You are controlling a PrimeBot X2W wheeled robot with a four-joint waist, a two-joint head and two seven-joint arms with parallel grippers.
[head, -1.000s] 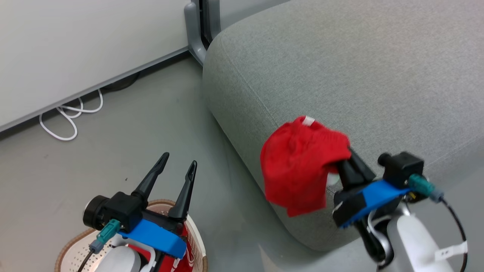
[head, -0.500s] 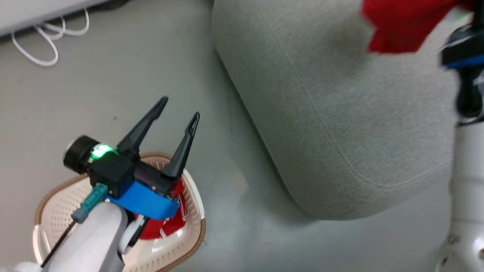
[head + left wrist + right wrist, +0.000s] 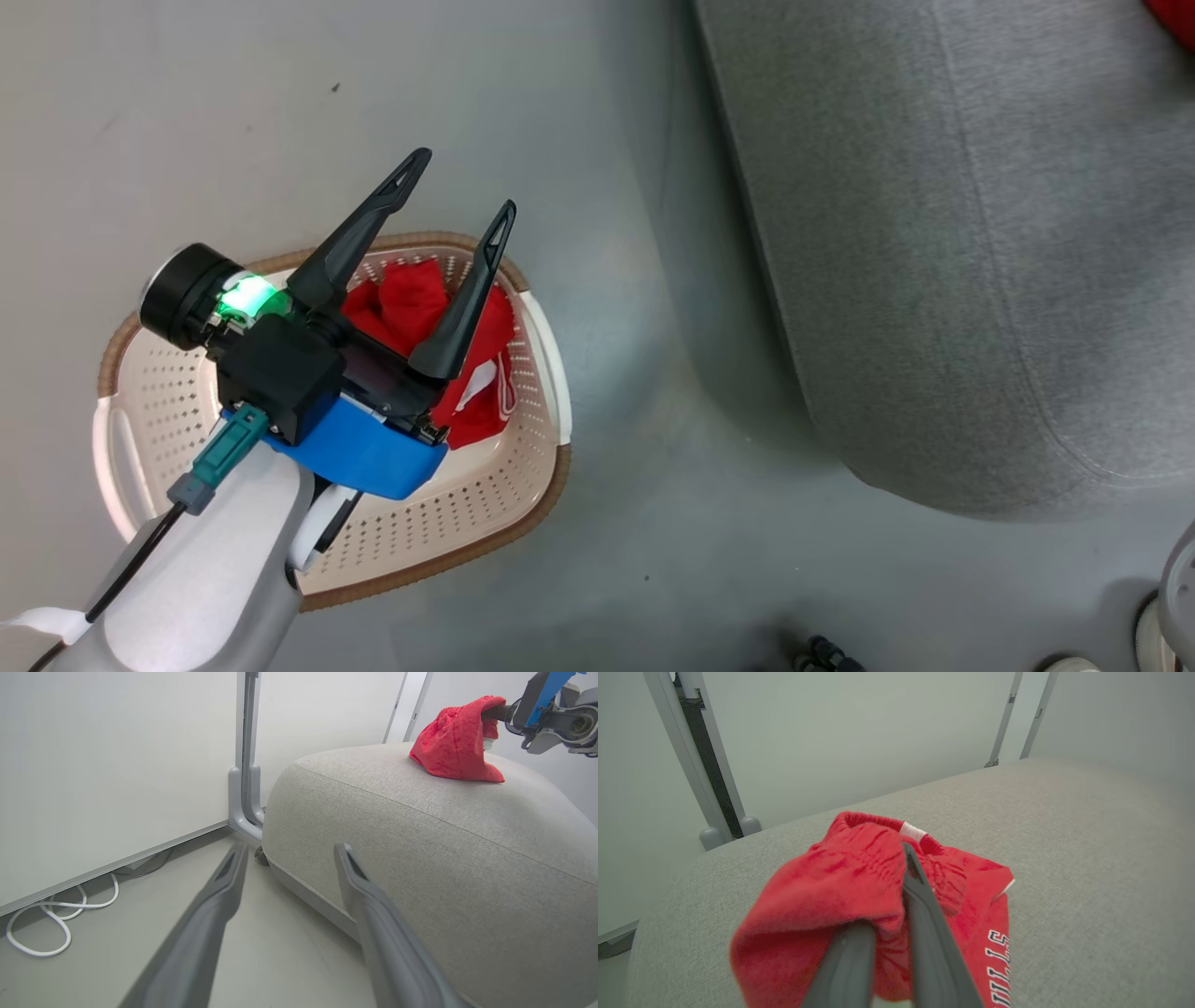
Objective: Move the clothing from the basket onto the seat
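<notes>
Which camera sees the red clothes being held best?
Left wrist view: the whole red garment hangs from the right gripper onto the sofa. The right wrist view has fingers across it; the head view catches a corner.

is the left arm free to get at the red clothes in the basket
Probably yes: the left gripper, open and holding nothing, hangs above the red clothing, uncovered in the basket.
</notes>
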